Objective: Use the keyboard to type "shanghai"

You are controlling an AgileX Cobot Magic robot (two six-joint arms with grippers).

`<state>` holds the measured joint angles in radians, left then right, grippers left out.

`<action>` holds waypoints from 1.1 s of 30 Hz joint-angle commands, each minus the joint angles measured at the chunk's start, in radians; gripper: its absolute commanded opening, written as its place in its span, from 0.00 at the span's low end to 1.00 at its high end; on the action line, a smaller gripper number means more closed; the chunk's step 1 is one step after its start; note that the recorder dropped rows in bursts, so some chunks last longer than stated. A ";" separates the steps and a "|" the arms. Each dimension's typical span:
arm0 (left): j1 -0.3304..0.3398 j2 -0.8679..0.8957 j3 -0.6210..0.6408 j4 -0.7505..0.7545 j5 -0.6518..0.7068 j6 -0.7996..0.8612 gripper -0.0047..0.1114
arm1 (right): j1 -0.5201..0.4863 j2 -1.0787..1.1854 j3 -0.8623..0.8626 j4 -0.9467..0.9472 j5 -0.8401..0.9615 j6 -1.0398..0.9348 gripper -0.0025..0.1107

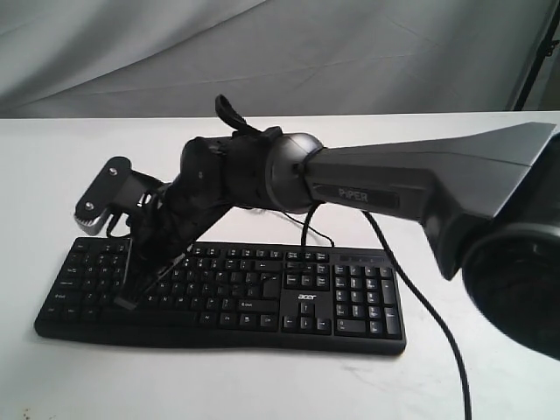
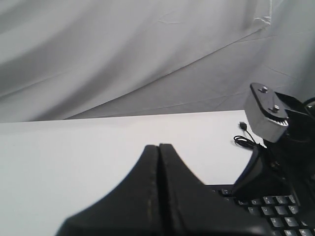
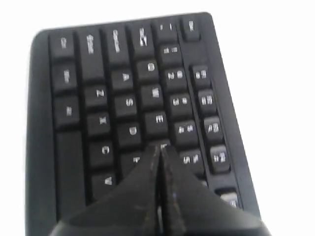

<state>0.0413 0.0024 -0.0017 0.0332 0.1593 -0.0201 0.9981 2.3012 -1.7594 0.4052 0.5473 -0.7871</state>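
Observation:
The black keyboard point(image 1: 262, 293) with its white acer logo lies across the front of the white table point(image 1: 52, 175). My right arm reaches across it from the right. The right gripper point(image 1: 126, 303) is shut and slants down onto the keyboard's left letter keys. In the right wrist view the shut right gripper point(image 3: 158, 146) has its tip over the keyboard point(image 3: 98, 64) beside the E key point(image 3: 160, 119) and D key point(image 3: 132, 131). The left gripper point(image 2: 159, 145) is shut with nothing in it, above bare table beside the keyboard's corner point(image 2: 275, 211). I cannot see it in the exterior view.
A thin black cable point(image 1: 442, 328) runs over the table right of the keyboard. A USB plug and coiled cable point(image 2: 244, 140) lie behind the keyboard. Grey cloth point(image 1: 262, 52) hangs behind the table. The right arm's grey camera mount point(image 2: 266, 115) is close to the left gripper.

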 commanded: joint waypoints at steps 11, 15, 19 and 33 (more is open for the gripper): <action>-0.006 -0.002 0.002 0.000 -0.006 -0.003 0.04 | 0.069 0.239 -0.433 -0.006 0.134 0.041 0.02; -0.006 -0.002 0.002 0.000 -0.006 -0.003 0.04 | 0.071 0.254 -0.465 -0.044 0.148 0.083 0.02; -0.006 -0.002 0.002 0.000 -0.006 -0.003 0.04 | 0.071 0.254 -0.465 -0.075 0.157 0.110 0.02; -0.006 -0.002 0.002 0.000 -0.006 -0.003 0.04 | 0.071 0.281 -0.465 -0.055 0.149 0.108 0.02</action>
<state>0.0413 0.0024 -0.0017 0.0332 0.1593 -0.0201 1.0666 2.5633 -2.2159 0.3413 0.6995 -0.6813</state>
